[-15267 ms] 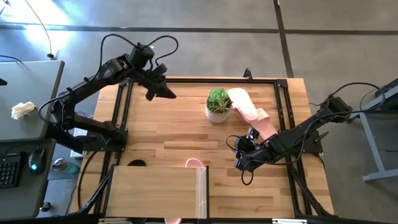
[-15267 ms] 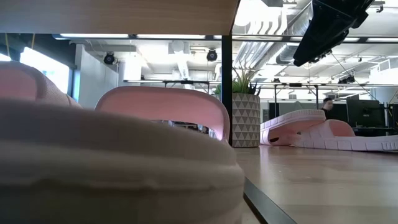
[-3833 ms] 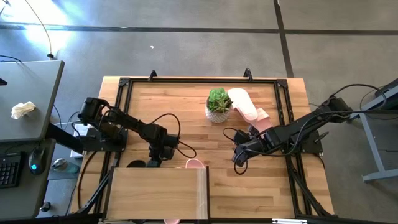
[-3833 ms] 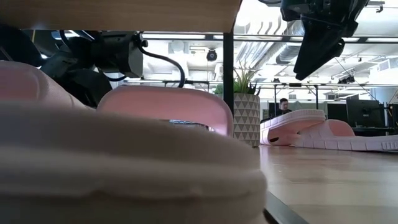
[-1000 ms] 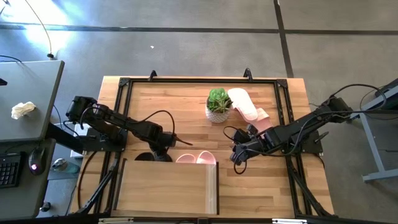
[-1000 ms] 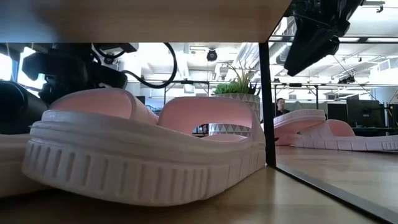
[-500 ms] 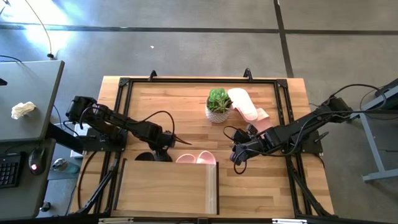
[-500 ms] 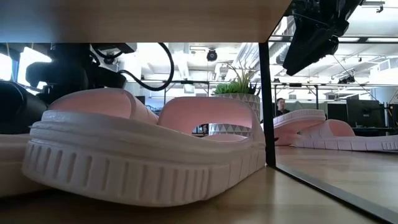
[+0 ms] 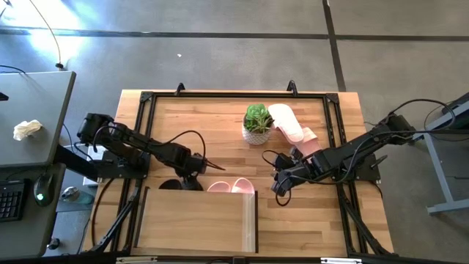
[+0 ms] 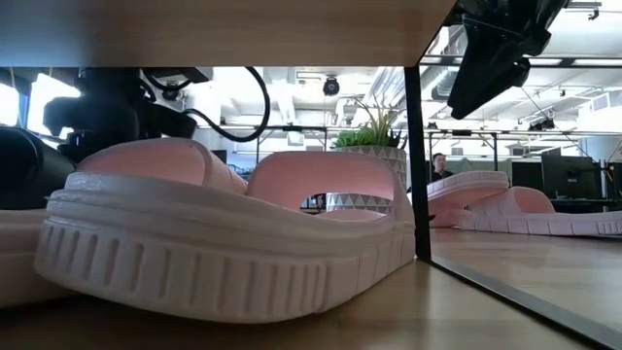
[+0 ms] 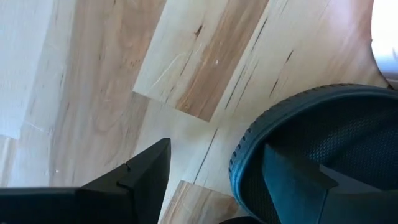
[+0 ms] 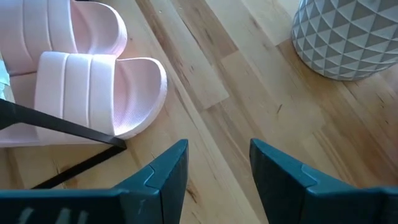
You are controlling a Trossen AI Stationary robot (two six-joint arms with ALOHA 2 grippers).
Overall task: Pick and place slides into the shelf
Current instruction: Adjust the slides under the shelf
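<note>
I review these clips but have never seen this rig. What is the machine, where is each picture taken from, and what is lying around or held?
Two dark robot arms work at a wooden table. One picture looks straight down, one sits at tabletop height under the shelf, and two ride on the wrists. The left hand is open beside a black slide, holding nothing. The right hand is open and empty, near two pink slides tucked at the shelf's edge. Two more pink slides lie by a small potted plant.
</note>
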